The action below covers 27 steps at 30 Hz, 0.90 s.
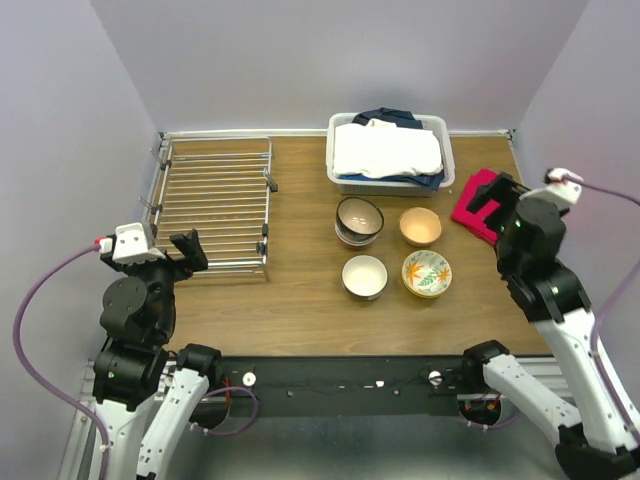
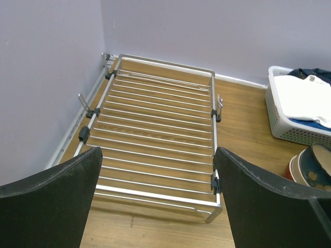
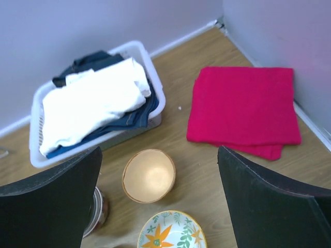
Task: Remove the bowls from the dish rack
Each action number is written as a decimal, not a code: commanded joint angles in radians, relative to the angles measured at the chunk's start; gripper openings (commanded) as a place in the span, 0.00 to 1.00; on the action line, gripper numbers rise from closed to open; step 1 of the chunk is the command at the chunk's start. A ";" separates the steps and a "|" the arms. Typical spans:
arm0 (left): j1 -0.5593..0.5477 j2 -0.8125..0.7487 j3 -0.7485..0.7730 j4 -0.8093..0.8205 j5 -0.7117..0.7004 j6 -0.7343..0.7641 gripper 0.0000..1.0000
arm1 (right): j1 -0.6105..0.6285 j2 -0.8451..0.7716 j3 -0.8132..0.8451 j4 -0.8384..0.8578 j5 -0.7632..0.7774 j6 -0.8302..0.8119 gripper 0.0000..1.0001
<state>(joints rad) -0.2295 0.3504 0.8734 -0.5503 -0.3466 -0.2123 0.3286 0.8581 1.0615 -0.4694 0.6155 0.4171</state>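
Left hand (image 2: 158, 150) and right hand (image 3: 159, 150) spread apart; bowls (image 1: 364, 276) stand right of dish rack (image 1: 213, 205).

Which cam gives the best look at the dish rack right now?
Left wrist: the dish rack fills the frame, with its bars and black clips sharp. Only its near-left corner is hidden, behind a finger. Top external shows it smaller, from above. Right wrist doesn't show it.
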 commanded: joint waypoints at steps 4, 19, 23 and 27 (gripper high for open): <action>-0.002 -0.139 -0.002 -0.060 -0.080 0.033 0.99 | -0.006 -0.331 -0.187 0.060 0.164 0.017 1.00; -0.002 -0.298 -0.077 -0.083 -0.045 0.033 0.99 | -0.003 -0.565 -0.337 -0.054 0.191 0.081 1.00; -0.002 -0.304 -0.091 -0.080 -0.037 0.037 0.99 | -0.005 -0.568 -0.345 -0.086 0.181 0.118 1.00; -0.002 -0.309 -0.094 -0.082 -0.034 0.037 0.99 | -0.005 -0.567 -0.347 -0.106 0.176 0.140 1.00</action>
<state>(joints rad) -0.2298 0.0631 0.7895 -0.6285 -0.3958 -0.1864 0.3260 0.2989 0.7265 -0.5255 0.7570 0.5125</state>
